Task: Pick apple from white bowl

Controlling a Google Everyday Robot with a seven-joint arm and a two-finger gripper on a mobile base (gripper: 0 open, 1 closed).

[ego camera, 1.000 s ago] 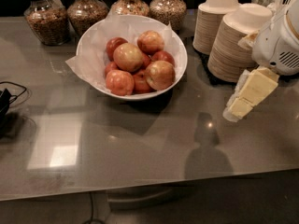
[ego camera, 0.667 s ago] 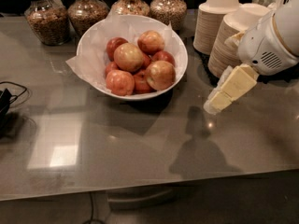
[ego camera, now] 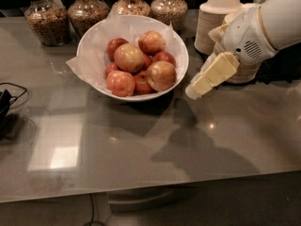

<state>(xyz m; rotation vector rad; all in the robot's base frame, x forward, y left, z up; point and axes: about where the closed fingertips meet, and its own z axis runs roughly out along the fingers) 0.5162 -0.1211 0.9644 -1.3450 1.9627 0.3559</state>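
The white bowl (ego camera: 89,46), wide and lined with crumpled white paper, stands at the back middle of the grey table and holds several apples. A large pale yellow-green apple (ego camera: 161,75) with a red-orange blush lies at the pile's front right. A similar pale apple (ego camera: 129,57) sits on top of the pile. Smaller deep-red apples (ego camera: 116,46) lie around them. My gripper (ego camera: 197,86), cream-coloured on a white arm, hangs just right of the bowl's rim, pointing down and left, and holds nothing.
Several glass jars of grains (ego camera: 43,18) line the back edge behind the bowl. Stacks of small off-white disposable bowls (ego camera: 218,18) stand at the back right, behind my arm. A black cable (ego camera: 9,100) lies at the left edge.
My gripper has moved left and a little farther back, from the right side of the table to just beside the bowl's right rim. The bowl and apples have not moved.
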